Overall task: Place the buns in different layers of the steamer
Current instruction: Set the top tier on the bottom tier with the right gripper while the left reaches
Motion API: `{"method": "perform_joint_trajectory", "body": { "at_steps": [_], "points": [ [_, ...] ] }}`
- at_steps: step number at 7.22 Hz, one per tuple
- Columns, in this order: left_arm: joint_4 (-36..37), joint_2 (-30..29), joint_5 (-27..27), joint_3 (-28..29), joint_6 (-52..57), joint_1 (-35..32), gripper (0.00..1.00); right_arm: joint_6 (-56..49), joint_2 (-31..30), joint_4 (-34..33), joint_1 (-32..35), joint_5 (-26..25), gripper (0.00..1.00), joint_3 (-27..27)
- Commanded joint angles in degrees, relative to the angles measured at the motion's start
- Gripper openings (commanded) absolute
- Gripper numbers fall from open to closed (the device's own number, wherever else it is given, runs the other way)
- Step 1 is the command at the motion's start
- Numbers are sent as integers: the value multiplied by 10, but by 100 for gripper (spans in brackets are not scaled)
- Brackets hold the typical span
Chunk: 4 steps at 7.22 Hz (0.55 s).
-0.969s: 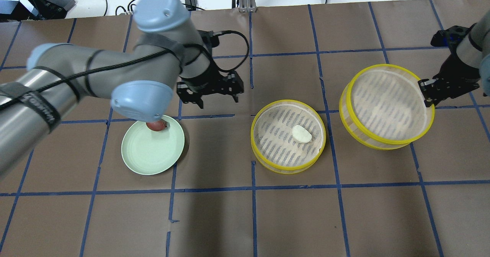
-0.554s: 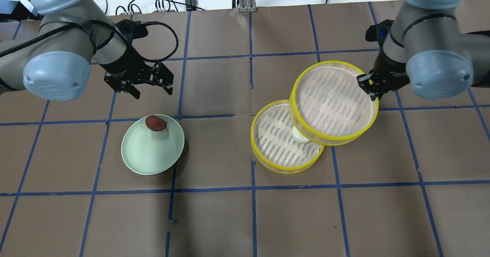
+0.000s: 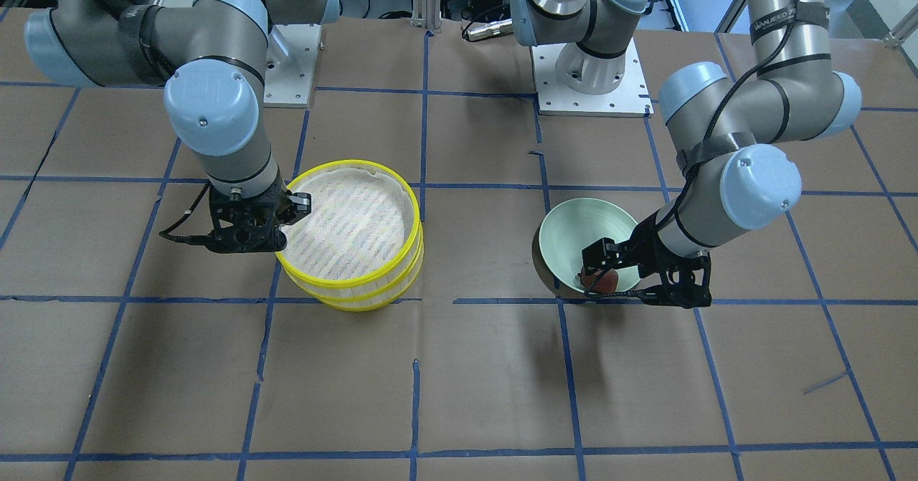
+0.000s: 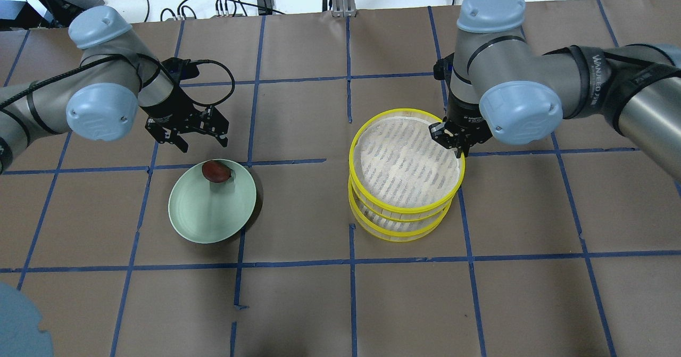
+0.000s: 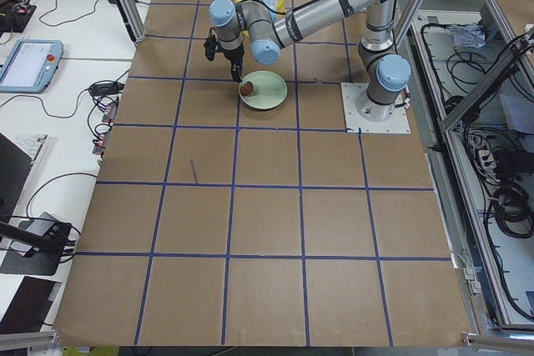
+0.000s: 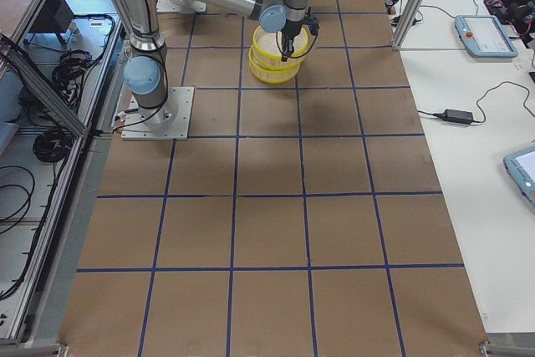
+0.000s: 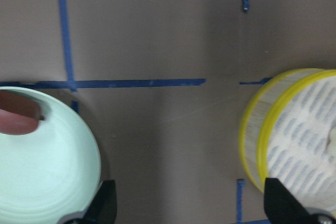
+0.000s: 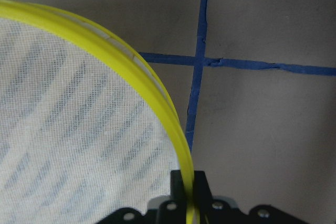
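The right gripper (image 4: 452,142) is pinching the far right rim of the upper steamer tier (image 4: 399,160), one finger inside the yellow band and one outside. It holds the tier over the lower tier (image 4: 399,229), nearly lined up but shifted a little toward the far side. I cannot tell whether it is seated or just above. The white bun does not show in the wide views; I take it to be covered in the lower tier. The brown bun (image 4: 215,171) sits at the far edge of the green plate (image 4: 207,213), over on the left. The left gripper (image 4: 202,143) hangs just beyond it with its fingers spread wide and nothing between them. The worry on the right is letting go while the tiers are off-centre: the top one could land crooked, slide off onto the table (image 4: 298,304), or press on whatever lies below. On the left, the bun looks glossy and rounded and lies right at the rim. Its wrist camera shows the bun off to one side, so a careless close could flick it off the plate or nudge the plate itself.
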Motion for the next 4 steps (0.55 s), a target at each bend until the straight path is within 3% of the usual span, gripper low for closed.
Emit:
{"method": "perform_joint_trajectory", "body": {
  "at_steps": [1, 4],
  "points": [
    [10, -15, 1, -33, 0, 0, 98, 7, 4, 2, 7, -3, 9, 0],
    [30, -19, 46, -57, 4, 0, 98, 13, 9, 2, 18, -32, 9, 5]
  ]
}}
